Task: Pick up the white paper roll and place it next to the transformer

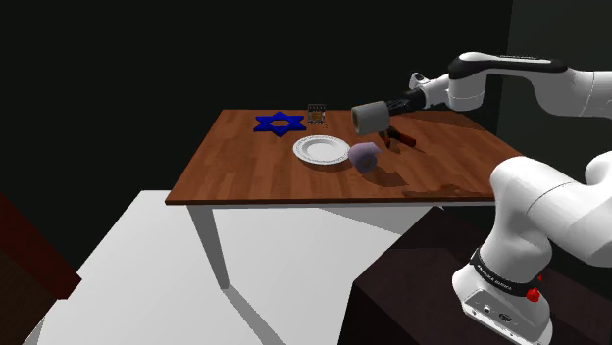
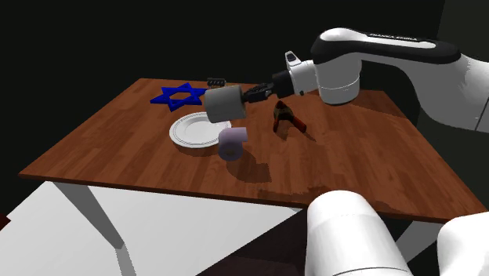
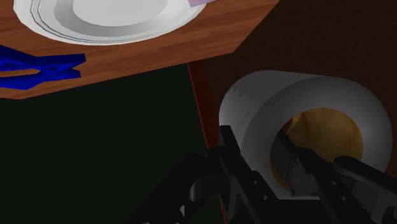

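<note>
My gripper (image 1: pixel 384 110) is shut on a greyish-white paper roll (image 1: pixel 370 116) and holds it in the air above the wooden table (image 1: pixel 255 176), to the right of the plate in the shoulder view. In the second exterior view the roll (image 2: pixel 219 103) sticks out sideways from the gripper (image 2: pixel 241 97). The wrist view shows one finger outside the roll (image 3: pixel 305 102) and one inside its brown core, clasping the wall at the gripper (image 3: pixel 262 156). A dark red and black angular object (image 1: pixel 400 140) (image 2: pixel 284 118) lies on the table below the hand. A small dark boxy object (image 1: pixel 316 114) stands near the far edge.
A white plate (image 1: pixel 321 149) (image 2: pixel 194 129) (image 3: pixel 102 19) sits mid-table, with a pale purple roll (image 1: pixel 363 156) (image 2: pixel 232 143) lying beside it. A blue star (image 1: pixel 280 123) (image 2: pixel 182 96) lies toward the far edge. Black area surrounds the table; the stand is at the shoulder view's lower right.
</note>
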